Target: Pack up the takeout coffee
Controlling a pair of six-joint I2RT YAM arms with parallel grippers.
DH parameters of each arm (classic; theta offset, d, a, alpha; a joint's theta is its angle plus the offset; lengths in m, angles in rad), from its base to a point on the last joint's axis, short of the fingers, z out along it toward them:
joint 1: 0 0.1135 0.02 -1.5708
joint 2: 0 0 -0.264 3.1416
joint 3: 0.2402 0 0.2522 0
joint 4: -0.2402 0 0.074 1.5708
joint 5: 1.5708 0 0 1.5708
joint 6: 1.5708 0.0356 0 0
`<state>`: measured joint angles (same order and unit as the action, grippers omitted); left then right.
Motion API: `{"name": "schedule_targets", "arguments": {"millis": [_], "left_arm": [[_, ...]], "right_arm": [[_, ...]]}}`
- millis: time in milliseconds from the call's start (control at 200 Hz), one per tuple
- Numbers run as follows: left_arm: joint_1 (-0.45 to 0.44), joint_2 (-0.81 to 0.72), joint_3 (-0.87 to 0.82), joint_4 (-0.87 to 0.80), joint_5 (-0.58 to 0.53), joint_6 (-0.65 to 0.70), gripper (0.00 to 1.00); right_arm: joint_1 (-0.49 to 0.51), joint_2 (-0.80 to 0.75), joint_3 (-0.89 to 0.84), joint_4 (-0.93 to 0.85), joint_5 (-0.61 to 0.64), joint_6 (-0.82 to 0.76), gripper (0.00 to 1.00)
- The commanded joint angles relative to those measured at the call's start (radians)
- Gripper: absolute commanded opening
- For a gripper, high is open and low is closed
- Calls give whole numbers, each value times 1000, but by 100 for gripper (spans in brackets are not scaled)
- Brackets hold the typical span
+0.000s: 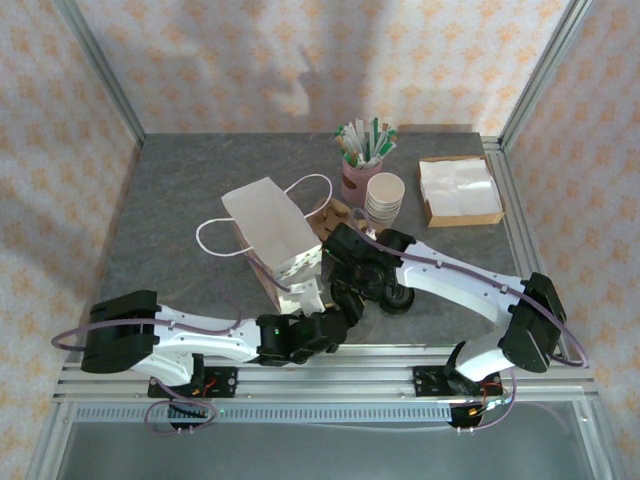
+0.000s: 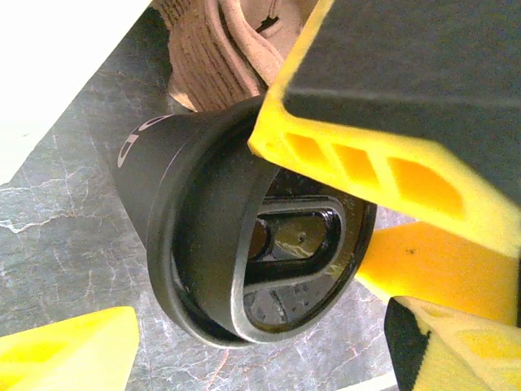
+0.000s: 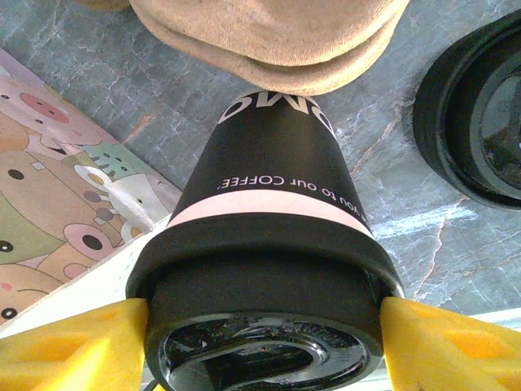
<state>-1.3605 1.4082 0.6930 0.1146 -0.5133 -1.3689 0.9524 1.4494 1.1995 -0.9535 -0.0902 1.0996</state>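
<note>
The takeout coffee [image 3: 269, 236] is a black cup with a pink band, white lettering and a black dome lid. My right gripper [image 3: 264, 342] is shut on it, one yellow finger [image 3: 73, 346] on each side of the lid. In the top view the right gripper [image 1: 347, 265] sits just right of the mouth of the white paper bag [image 1: 268, 225], which stands upright. The left wrist view shows the same cup [image 2: 212, 220] tilted over the grey table. My left gripper [image 2: 260, 354] is open just in front of it. It sits below the bag mouth in the top view [image 1: 335, 318].
A second black lidded piece [image 1: 397, 297] [image 3: 476, 114] stands right of the held cup. A brown pulp carrier [image 1: 335, 213] [image 3: 269, 41] lies behind it. At the back are a pink pot of stirrers [image 1: 362, 165], stacked cream cups [image 1: 384, 197] and a napkin box [image 1: 460, 190].
</note>
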Motion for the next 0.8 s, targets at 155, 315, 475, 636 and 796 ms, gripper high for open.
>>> {"name": "schedule_targets", "arguments": {"millis": [155,315,475,636,796], "left_arm": [[5,-63,23,-50,-62,48,81],[5,-93,33,-80,-65,67,80],[5,-119,52,-123,-59,85,80],[3,-159,109,-236,-47,118,80],[-2,-196,161,-353,-54,155,78]], "right_arm": [[-30,3,17,8,-7,0,72],[-58,-3,16,20,-27,-1,72],[-75,18,31,12,-53,-12,73],[-86,28,53,-17,-81,-26,73],[-91,22,84,-115,-81,-70,73]]}}
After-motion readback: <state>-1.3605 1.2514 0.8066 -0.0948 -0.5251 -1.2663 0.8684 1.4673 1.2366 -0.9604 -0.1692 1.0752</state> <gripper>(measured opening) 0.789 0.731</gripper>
